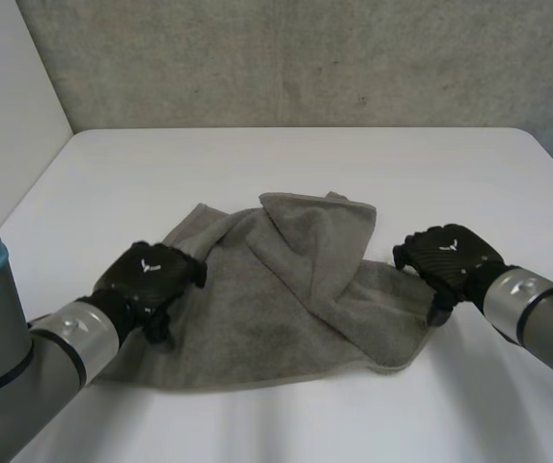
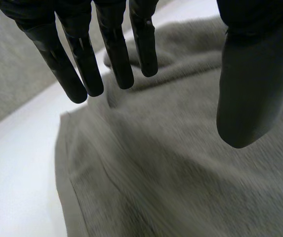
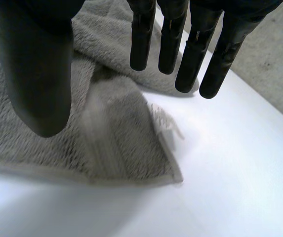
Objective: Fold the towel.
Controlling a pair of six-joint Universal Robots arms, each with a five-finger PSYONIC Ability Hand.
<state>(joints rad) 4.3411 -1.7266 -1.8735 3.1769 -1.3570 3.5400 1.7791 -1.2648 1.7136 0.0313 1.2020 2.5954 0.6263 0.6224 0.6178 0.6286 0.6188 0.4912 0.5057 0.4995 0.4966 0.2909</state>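
A grey towel (image 1: 286, 299) lies crumpled on the white table (image 1: 286, 164), with a flap folded over near its far edge. My left hand (image 1: 151, 275) hovers over the towel's left edge, and my right hand (image 1: 450, 256) hovers at its right edge. In the left wrist view the left hand (image 2: 82, 64) has straight fingers and its thumb held apart, with nothing between them and the towel (image 2: 181, 163) beneath. In the right wrist view the right hand (image 3: 37, 74) is spread the same way above a near corner of the towel (image 3: 116, 143).
A grey concrete wall (image 1: 305, 58) stands behind the table, and a white panel (image 1: 6, 106) borders its left side. Bare tabletop (image 3: 230, 173) lies beyond the towel's right corner and also along its left edge (image 2: 18, 163).
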